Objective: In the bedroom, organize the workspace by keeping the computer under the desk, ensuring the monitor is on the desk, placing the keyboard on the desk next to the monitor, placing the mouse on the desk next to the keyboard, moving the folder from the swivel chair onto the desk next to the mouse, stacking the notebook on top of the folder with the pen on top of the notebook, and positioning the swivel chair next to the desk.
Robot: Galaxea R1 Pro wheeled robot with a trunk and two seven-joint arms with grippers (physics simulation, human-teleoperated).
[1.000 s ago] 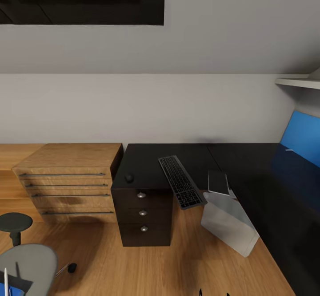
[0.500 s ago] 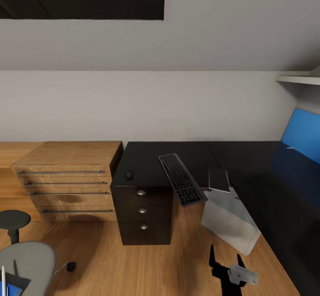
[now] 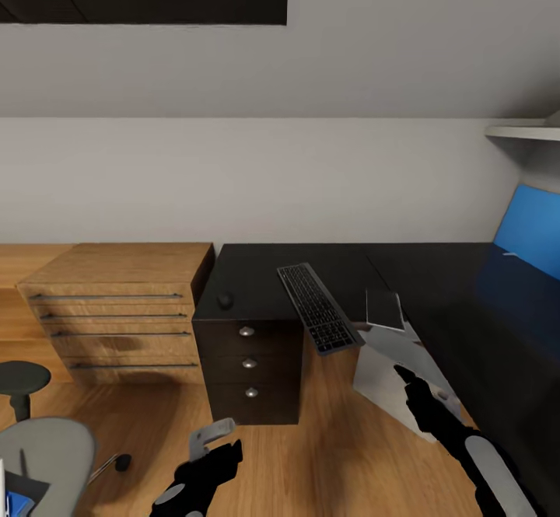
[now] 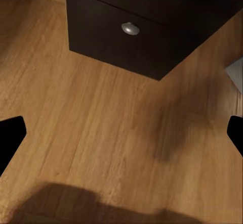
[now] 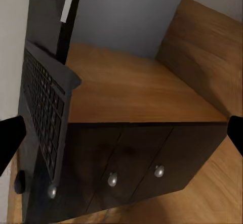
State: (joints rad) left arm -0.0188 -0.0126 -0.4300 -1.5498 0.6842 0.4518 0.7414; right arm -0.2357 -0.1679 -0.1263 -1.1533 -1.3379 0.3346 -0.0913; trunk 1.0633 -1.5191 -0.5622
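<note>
wooden floor (image 3: 327,439) lies open; keyboard (image 3: 315,307) overhangs desk (image 3: 249,284) edge.

The black L-shaped tabletop (image 3: 435,284) stands against the pale wall. A slim black keyboard (image 3: 317,307) lies on it at an angle, its near end jutting past the front edge. A small dark mouse (image 3: 225,300) sits near the tabletop's left front corner, well apart from the keyboard. A thin dark notebook (image 3: 384,309) rests at the front edge. Just below it the light grey computer (image 3: 381,381) stands tilted on the wooden floor. The swivel chair's (image 3: 43,455) grey seat shows at lower left, a corner of the blue folder (image 3: 15,504) on it.
</note>
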